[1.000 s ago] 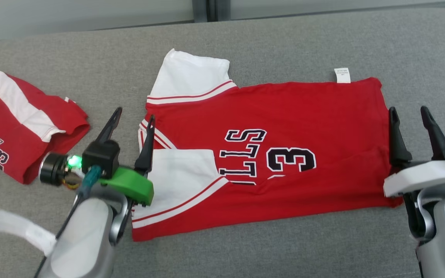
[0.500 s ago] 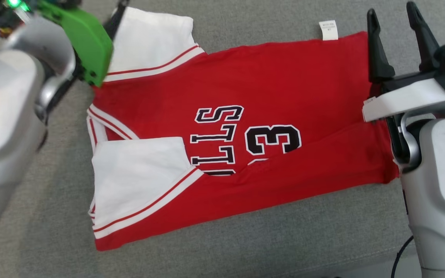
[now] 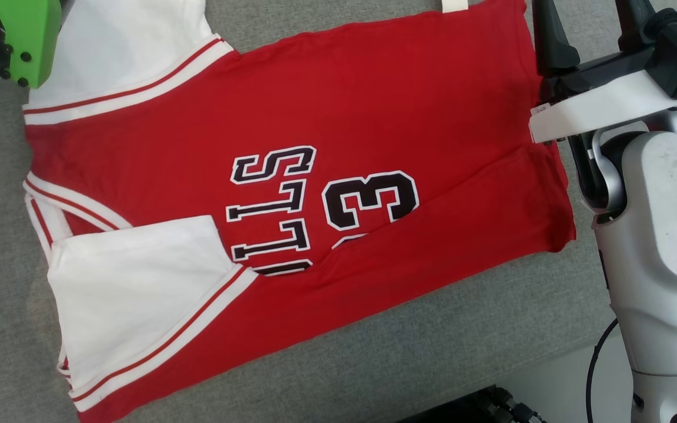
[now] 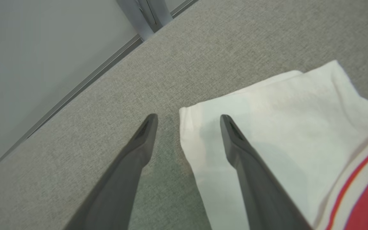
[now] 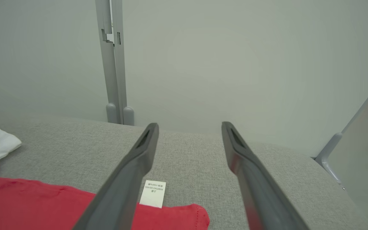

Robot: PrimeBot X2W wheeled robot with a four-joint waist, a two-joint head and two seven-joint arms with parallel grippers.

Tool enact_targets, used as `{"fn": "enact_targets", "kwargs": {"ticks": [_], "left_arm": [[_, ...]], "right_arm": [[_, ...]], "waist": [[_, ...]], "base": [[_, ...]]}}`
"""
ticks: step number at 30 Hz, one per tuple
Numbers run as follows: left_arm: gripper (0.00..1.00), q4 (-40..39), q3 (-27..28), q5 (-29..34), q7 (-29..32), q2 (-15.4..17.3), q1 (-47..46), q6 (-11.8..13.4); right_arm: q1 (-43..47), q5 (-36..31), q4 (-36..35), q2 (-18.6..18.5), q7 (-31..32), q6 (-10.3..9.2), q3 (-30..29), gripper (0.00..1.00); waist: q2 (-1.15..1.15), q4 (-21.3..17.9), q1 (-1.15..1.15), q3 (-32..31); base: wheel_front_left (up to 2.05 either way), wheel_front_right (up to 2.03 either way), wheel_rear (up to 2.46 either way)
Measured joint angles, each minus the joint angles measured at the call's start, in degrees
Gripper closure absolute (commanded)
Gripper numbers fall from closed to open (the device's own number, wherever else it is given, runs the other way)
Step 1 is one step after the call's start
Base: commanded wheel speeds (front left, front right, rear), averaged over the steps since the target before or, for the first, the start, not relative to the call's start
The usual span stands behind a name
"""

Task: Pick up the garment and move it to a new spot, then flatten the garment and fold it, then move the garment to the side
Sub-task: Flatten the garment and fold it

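The garment [image 3: 338,100] is a red jersey with white sleeves and black lettering, lying partly folded on the grey cushion [image 3: 432,352], its near side and sleeve over the front lettering. My left gripper [image 4: 187,118] is open over the far white sleeve [image 4: 283,121]: one finger is above the sleeve, the other above bare cushion. Its green mount [image 3: 27,41] shows at the top left of the head view. My right gripper [image 5: 189,125] is open above the jersey's far right corner [image 5: 184,220], beside the white tag [image 5: 152,193]. Nothing sits between either pair of fingers.
The cushion's front edge runs across the lower right of the head view, with pale floor, a dark cable [image 3: 594,358] and a dark object [image 3: 479,405] beyond it. A pale wall and a grey post [image 5: 112,64] stand behind the cushion.
The head camera has tilted down and closer, so the picture has shifted. Both arms have reached forward: the left from the collar to the far sleeve, the right to the far right corner.
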Motion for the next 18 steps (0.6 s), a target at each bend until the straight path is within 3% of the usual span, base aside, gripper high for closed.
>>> {"fn": "enact_targets", "kwargs": {"ticks": [12, 13, 15, 18], "left_arm": [[0.0, 5.4, -4.2, -2.8, 0.5, 0.6, -2.7, 0.0], [0.06, 5.7, -4.4, -3.6, 1.4, 0.4, -2.7, 0.0], [1.0, 5.4, -4.9, -5.3, 2.4, 0.2, -2.8, 0.0], [1.0, 3.0, -7.6, -5.7, -0.1, -0.1, -3.0, 0.0]], "right_arm": [[-0.1, 0.0, 1.0, -0.4, -0.6, 0.0, -0.4, 0.0], [-0.1, 0.0, 1.1, -0.5, -0.6, 0.0, -0.5, 0.0], [-0.1, 0.0, 1.3, -0.8, -0.3, 0.0, -0.5, 0.0], [-0.4, -0.1, 1.4, -1.4, 0.2, 0.0, -0.8, 0.0]], "waist": [[0.0, -2.2, 0.0, 2.3], [0.0, -2.1, -0.01, 2.3], [0.0, -1.9, -0.01, 2.1], [0.0, -1.0, -0.01, 1.9]], "base": [[0.0, 0.0, 0.0], [0.0, 0.0, 0.0], [0.0, 0.0, 0.0], [0.0, 0.0, 0.0]]}}
